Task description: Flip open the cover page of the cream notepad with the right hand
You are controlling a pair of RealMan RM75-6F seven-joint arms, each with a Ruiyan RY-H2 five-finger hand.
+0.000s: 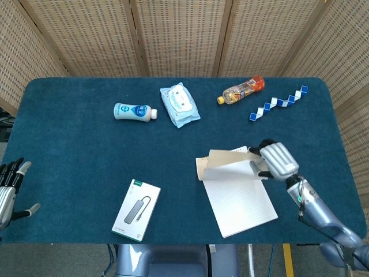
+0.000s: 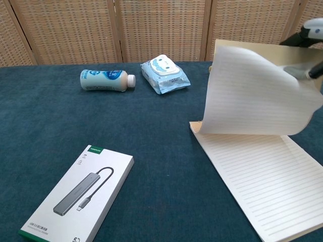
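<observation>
The cream notepad (image 1: 242, 199) lies skewed at the table's front right, its lined first page (image 2: 267, 181) bared. Its cream cover page (image 2: 255, 91) stands lifted almost upright from the bound top edge and curves back. In the head view the cover (image 1: 225, 164) shows as a raised fold over the pad's top. My right hand (image 1: 275, 161) pinches the cover's free edge above the pad, and it reaches the chest view's top right corner (image 2: 309, 31). At the table's front left edge my left hand (image 1: 8, 193) hovers with its fingers apart, holding nothing.
A white boxed USB hub (image 1: 136, 209) lies front left. Along the back lie a white bottle (image 1: 135, 111), a pack of wipes (image 1: 180, 104), an orange drink bottle (image 1: 244, 90) and a blue-and-white twist puzzle (image 1: 278, 103).
</observation>
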